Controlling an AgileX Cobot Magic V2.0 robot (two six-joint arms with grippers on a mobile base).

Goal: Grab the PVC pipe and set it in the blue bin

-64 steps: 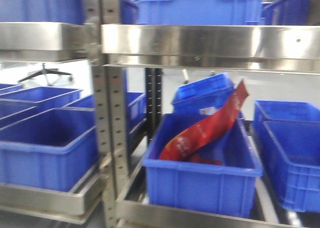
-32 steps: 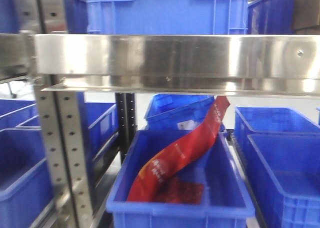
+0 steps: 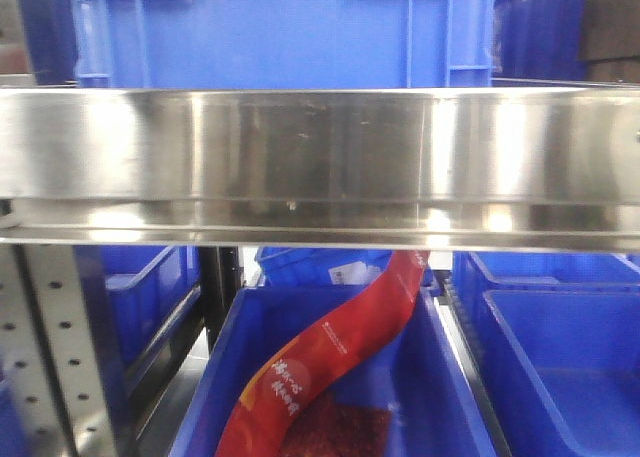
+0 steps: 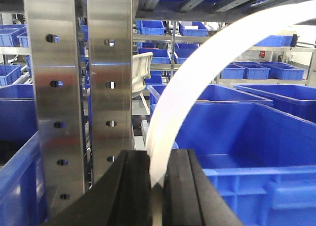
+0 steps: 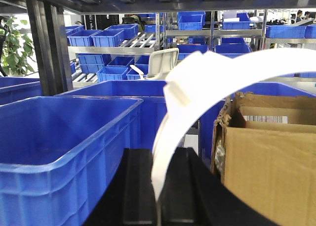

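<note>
left end effector [image 4: 158,161] is empty; right end effector [image 5: 157,159] is also empty, beside a blue bin [image 5: 64,137].

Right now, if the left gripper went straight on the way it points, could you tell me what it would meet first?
Most likely the near-left corner of the blue bin, just right of the steel upright; depth is unclear. The left gripper is empty.

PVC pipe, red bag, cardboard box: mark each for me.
PVC pipe [image 4: 170,117]: none that I can make out.
Red bag [image 3: 330,352]: front view, printed middle.
Cardboard box [image 5: 269,176]: right wrist view, front face.
</note>
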